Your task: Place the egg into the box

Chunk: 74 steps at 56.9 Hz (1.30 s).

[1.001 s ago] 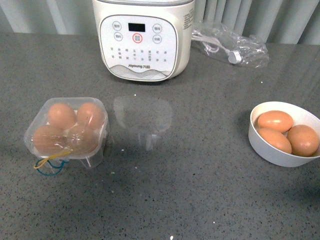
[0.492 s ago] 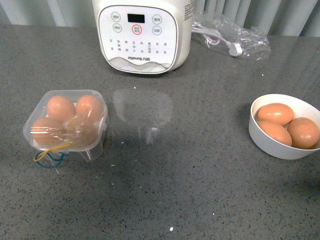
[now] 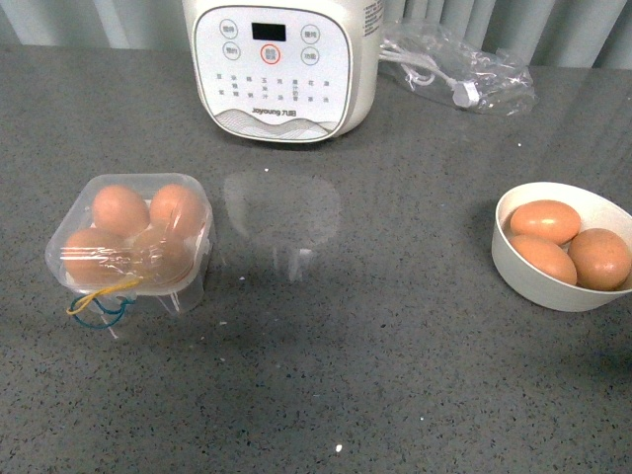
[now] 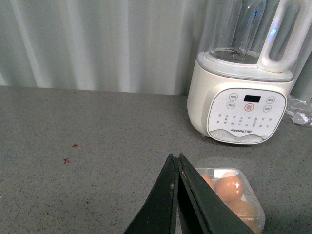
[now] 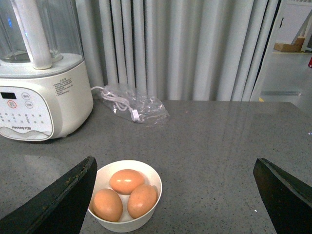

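The clear plastic box [image 3: 184, 295] stands at the table's left and holds several orange-brown eggs [image 3: 119, 209]; yellow and blue rubber bands [image 3: 99, 306] lie at its front. I cannot tell the task's egg from the others. Three more eggs [image 3: 545, 219] lie in a white bowl [image 3: 513, 272] at the right. Neither gripper shows in the front view. In the left wrist view my left gripper [image 4: 175, 157] is shut and empty, above and beside the box [image 4: 246, 174]. In the right wrist view my right gripper [image 5: 174, 163] is wide open and empty, with the bowl [image 5: 122, 224] near one finger.
A white Joyoung blender [image 3: 281, 69] stands at the back centre, also in the left wrist view [image 4: 239, 112] and the right wrist view [image 5: 39, 102]. A clear bag with a cable [image 3: 459, 69] lies at the back right. Grey curtains hang behind the table.
The front view has shifted a little, so everything sits slightly higher in the picture. The box, the bowl and the eggs have not moved relative to each other.
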Motion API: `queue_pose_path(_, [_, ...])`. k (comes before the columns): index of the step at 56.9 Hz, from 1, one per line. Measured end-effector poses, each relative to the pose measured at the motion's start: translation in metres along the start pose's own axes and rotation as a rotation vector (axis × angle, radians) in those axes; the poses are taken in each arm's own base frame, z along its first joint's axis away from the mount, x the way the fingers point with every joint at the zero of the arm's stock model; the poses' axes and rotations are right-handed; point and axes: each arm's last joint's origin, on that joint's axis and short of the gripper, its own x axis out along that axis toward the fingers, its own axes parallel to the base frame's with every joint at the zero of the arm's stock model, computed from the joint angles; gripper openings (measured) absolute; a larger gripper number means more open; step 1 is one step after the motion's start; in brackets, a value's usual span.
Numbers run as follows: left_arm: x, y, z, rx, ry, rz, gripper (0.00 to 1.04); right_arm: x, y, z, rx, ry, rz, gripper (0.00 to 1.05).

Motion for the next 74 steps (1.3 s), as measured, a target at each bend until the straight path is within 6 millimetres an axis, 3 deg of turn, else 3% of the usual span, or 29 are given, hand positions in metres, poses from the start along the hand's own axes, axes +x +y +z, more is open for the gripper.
queue_pose_path(48, [-0.020,0.000,-0.003,0.000,0.007,0.000,0.04,0.000,0.000,0.000,0.000,0.000,0.000,0.97])
queue_pose_path(53, [-0.020,0.000,-0.003,0.000,0.007,0.000,0.25,0.000,0.000,0.000,0.000,0.000,0.000,0.97])
queue_pose_path(66, [-0.020,0.000,-0.003,0.000,0.007,0.000,0.63,0.000,0.000,0.000,0.000,0.000,0.000,0.97])
queue_pose_path(74, [-0.020,0.000,-0.003,0.000,0.007,0.000,0.91,0.000,0.000,0.000,0.000,0.000,0.000,0.97])
